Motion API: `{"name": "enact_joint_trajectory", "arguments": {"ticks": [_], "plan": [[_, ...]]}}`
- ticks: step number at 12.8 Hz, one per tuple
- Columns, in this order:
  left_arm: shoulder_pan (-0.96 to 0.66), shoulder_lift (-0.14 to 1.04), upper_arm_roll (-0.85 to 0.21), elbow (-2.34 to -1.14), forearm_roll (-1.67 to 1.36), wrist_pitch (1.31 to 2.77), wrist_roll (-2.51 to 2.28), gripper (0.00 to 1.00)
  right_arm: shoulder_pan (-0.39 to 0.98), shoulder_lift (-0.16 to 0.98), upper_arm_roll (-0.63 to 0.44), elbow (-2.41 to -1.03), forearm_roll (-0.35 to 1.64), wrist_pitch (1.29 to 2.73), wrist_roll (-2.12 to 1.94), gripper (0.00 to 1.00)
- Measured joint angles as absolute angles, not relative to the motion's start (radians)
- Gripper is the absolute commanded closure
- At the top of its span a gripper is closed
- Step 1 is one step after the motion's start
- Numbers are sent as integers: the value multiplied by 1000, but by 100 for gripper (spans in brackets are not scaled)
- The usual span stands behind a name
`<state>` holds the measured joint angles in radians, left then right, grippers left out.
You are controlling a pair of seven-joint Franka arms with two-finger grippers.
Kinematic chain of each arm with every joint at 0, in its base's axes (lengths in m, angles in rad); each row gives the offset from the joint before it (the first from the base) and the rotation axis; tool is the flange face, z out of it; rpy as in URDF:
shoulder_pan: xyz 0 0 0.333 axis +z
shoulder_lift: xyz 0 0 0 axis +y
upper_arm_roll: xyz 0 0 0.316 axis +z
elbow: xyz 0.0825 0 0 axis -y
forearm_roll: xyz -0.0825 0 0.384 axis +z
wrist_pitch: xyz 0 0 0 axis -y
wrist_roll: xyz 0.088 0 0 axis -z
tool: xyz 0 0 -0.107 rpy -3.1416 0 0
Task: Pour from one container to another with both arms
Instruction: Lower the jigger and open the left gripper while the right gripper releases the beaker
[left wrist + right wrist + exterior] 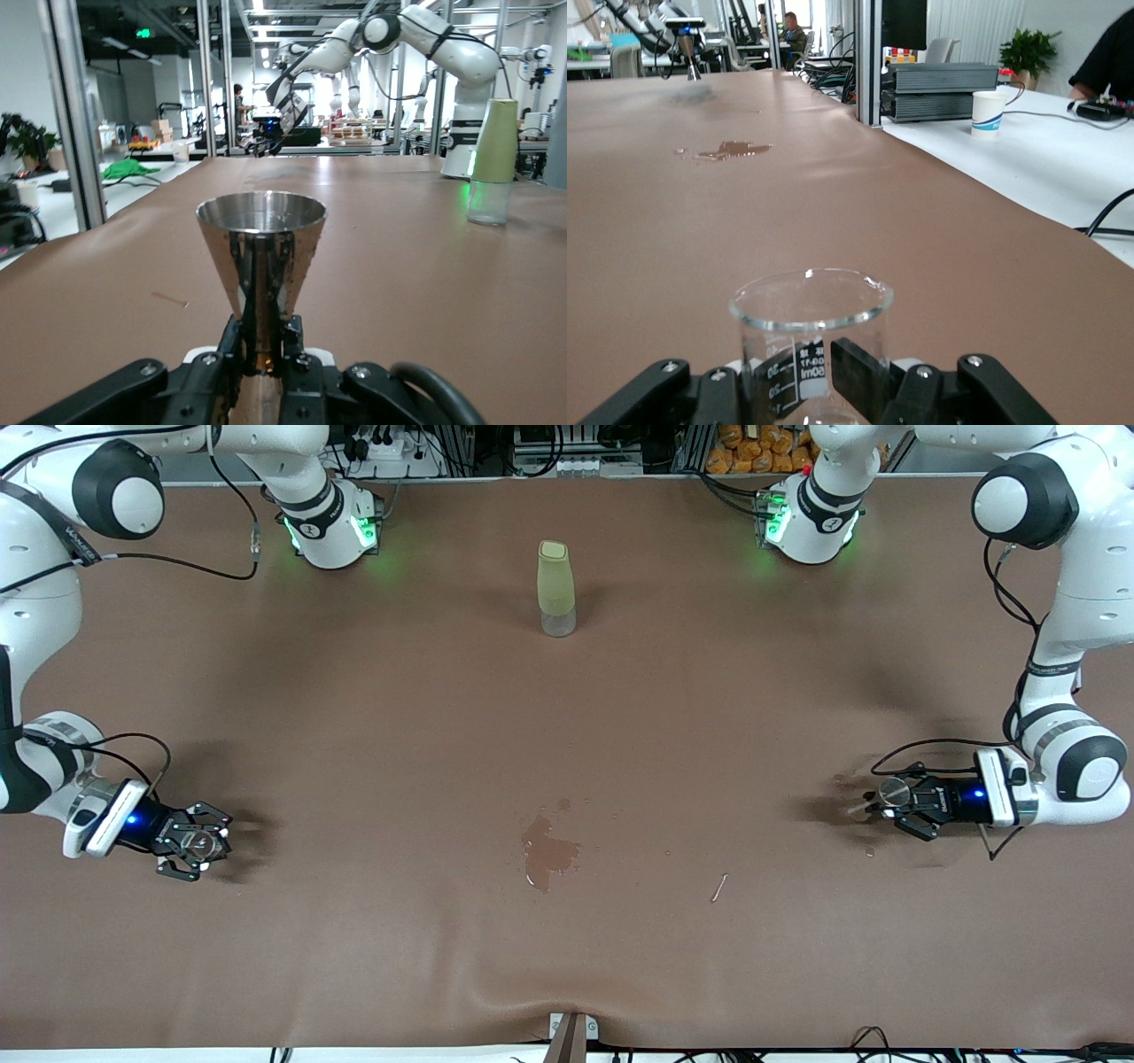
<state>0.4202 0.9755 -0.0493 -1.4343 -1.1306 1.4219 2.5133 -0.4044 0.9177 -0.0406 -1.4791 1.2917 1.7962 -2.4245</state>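
Observation:
The silvery hourglass-shaped metal cup (pixel 893 789) stands upright at the left arm's end of the table, and my left gripper (pixel 897 804) is shut on its narrow waist. In the left wrist view the metal cup (pixel 260 252) rises straight up from the left gripper (pixel 262 347). The tiny transparent glass cup (pixel 205 849) is upright at the right arm's end, with my right gripper (pixel 207 841) shut on it. The right wrist view shows the glass cup (pixel 810 312), with printed measuring marks, between the black fingers (pixel 868 376) of the right gripper (pixel 804 376).
A tall pale-green bottle (pixel 555 588) with a clear base stands mid-table near the arms' bases. A wet spill (pixel 548 854) darkens the brown cloth nearer the front camera, midway between the grippers. A small pale stick (pixel 719 887) lies beside it. Drops (pixel 869 852) lie near the left gripper.

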Motion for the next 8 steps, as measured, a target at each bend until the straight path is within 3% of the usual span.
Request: {"name": "enact_joint_trajectory", "arguments": {"ticks": [3,5,7,8], "plan": [[414,1005,-51,-1460,-1131,1422,2608,100,-437,956,-41,-1478,1292,1798,-2489,100],[414,1024,-51,-1462,-1131,1422,2632,91,-458,981,-41,-1478,1292,1798,-2502,100],[414,1033,-51,-1462,-1131,1422,2643,67,-471,1004,-41,-1477,1292,1797,-2503,100],[414,1035,-51,-1462,-1131,1422,2644,67,-474,1016,-40,-1477,1295,1796,-2503,99]]}}
